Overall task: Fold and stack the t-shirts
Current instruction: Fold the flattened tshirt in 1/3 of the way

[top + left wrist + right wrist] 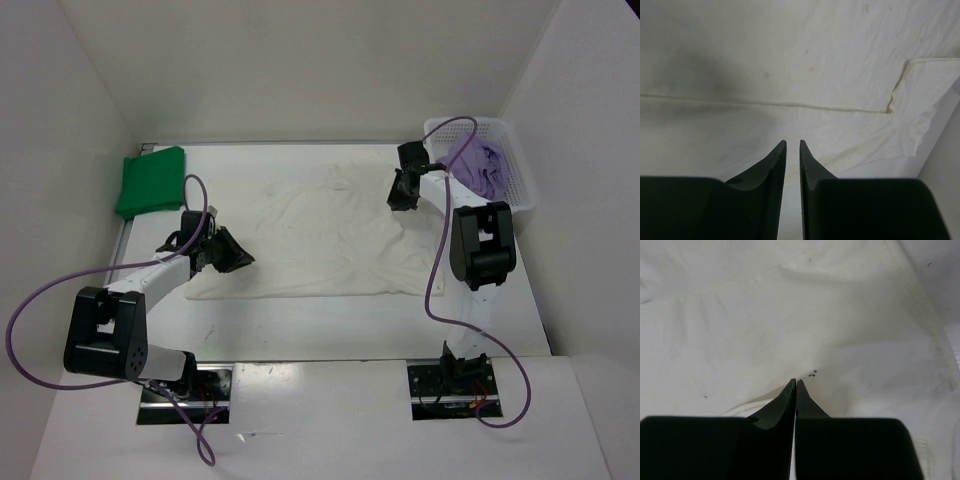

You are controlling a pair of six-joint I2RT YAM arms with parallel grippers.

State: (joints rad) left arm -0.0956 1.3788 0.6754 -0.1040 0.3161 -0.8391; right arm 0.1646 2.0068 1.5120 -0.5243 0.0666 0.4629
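Jerking upward, you could pull the white cloth t-shirt [320, 235] free of the right pincer [795, 381], clamped on its upper right part, while the left pincer [792, 142] sits narrow, hold untellable.

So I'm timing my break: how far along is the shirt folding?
Done: the green shirt lies folded at the far left. In hand: the white shirt is spread out, the right gripper shut and apparently pinching it, the left gripper at its left edge. Left: folding it, then the purple shirt in the basket.
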